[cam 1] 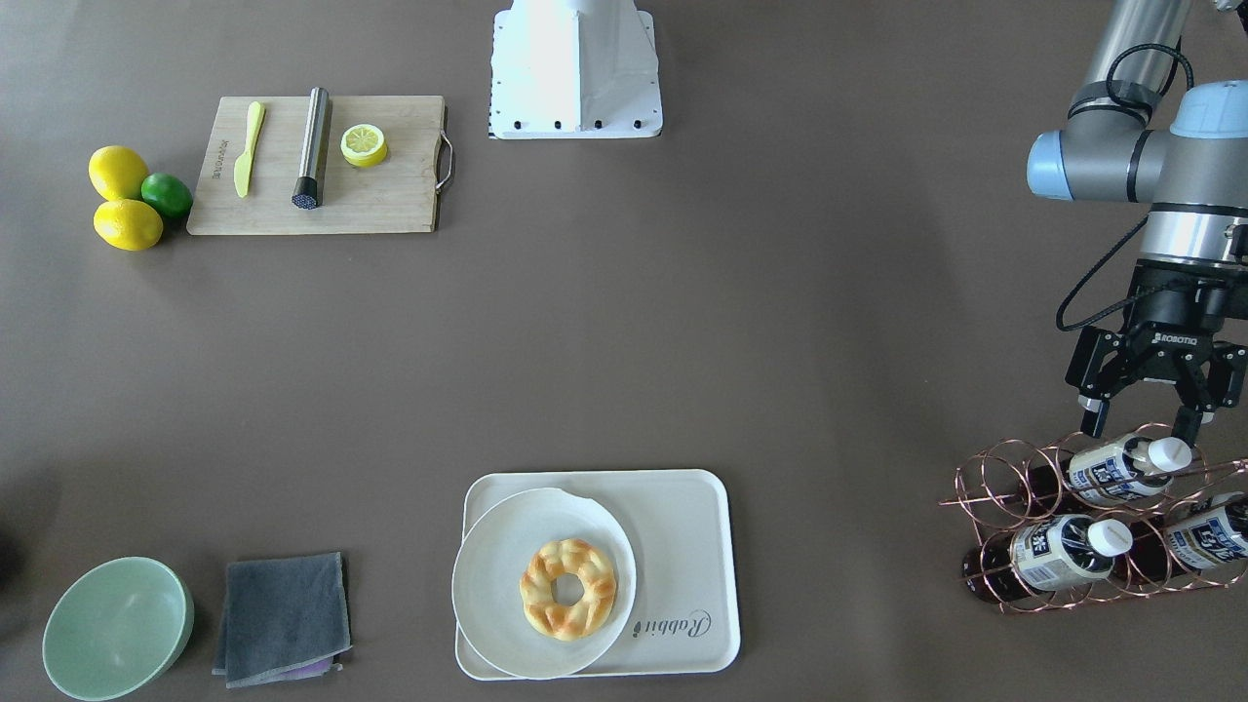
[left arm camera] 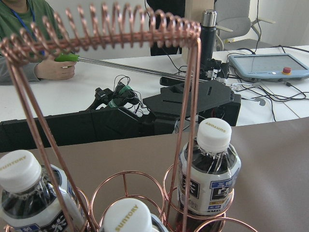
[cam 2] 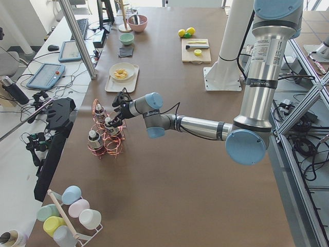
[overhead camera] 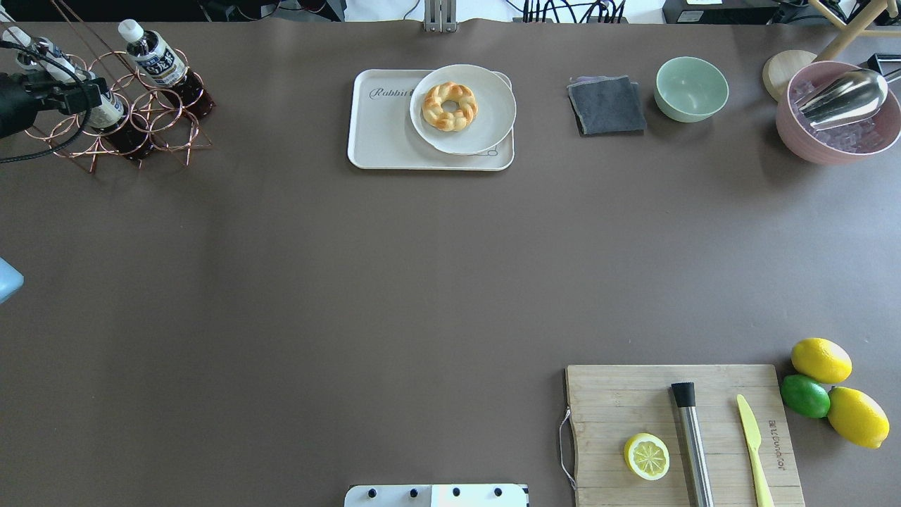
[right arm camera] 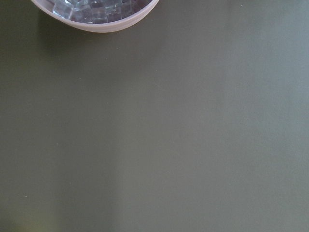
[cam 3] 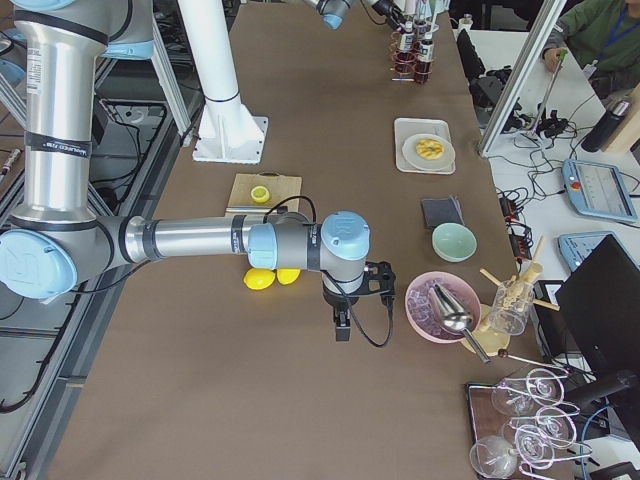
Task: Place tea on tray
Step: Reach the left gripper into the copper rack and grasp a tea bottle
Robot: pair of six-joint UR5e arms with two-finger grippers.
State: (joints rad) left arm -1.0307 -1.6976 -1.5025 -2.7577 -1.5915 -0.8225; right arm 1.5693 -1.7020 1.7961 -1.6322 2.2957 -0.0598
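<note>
Three tea bottles stand in a copper wire rack (cam 1: 1004,507) at the table's end. My left gripper (cam 1: 1139,427) is open and hangs just above one bottle, its fingers on either side of the neck end, apart from it. The left wrist view shows three white caps close up, one at its right (left arm camera: 213,134). The cream tray (cam 1: 682,546) holds a white plate (cam 1: 487,575) with a ring pastry (cam 1: 568,588). My right gripper (cam 3: 340,322) shows only in the exterior right view, near a pink bowl; I cannot tell its state.
A wooden cutting board (overhead camera: 612,401) carries a lemon half, a steel muddler and a yellow knife, with two lemons and a lime (overhead camera: 806,396) beside it. A grey cloth (overhead camera: 607,105), a green bowl (overhead camera: 691,88) and a pink bowl of ice with a scoop (overhead camera: 838,113) stand along the far edge.
</note>
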